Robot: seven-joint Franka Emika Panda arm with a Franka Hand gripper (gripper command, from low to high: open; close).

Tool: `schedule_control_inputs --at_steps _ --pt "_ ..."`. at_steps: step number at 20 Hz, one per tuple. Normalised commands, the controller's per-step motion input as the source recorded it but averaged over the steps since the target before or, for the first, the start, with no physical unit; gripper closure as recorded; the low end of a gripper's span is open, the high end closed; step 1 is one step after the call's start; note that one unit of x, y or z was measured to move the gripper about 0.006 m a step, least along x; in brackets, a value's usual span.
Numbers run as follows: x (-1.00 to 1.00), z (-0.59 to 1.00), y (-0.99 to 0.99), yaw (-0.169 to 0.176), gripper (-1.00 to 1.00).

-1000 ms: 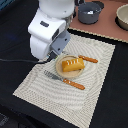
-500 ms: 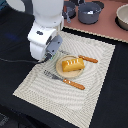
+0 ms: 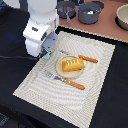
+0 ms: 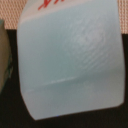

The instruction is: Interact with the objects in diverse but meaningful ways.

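A pale blue-white carton (image 4: 70, 55) with red print at one end fills nearly the whole wrist view, very close to the camera. In the exterior view my gripper (image 3: 46, 52) hangs over the left edge of the striped placemat (image 3: 60, 97), and a corner of the carton (image 3: 46, 56) shows under it. The gripper is opening; its fingers are hidden. The golden scored bread loaf (image 3: 73, 64) lies on a small plate (image 3: 64, 73) at the mat's middle, to the exterior view's right of the gripper. A grey saucepan (image 3: 90, 11) stands at the back.
An orange-handled fork (image 3: 66, 80) lies in front of the plate and an orange-handled knife (image 3: 86, 58) behind it. A second dark pot (image 3: 65, 9) and a pale bowl (image 3: 122, 17) stand at the back on the tan surface. A dark tabletop surrounds the mat.
The arm has shifted a little toward the exterior view's left, off the plate side of the mat. The loaf and cutlery have not moved.
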Motion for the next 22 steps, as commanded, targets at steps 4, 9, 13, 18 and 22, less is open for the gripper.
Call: schedule_control_inputs --at_steps 4,9,13,18,22 --pt "0.14 1.0 0.23 0.0 -1.0" --pt "0.05 0.95 0.2 0.018 -1.0" --pt "0.09 0.1 0.06 0.043 -1.0" --pt "0.46 0.06 0.14 0.029 -1.0" --pt "0.21 0.0 0.18 0.005 -1.0"
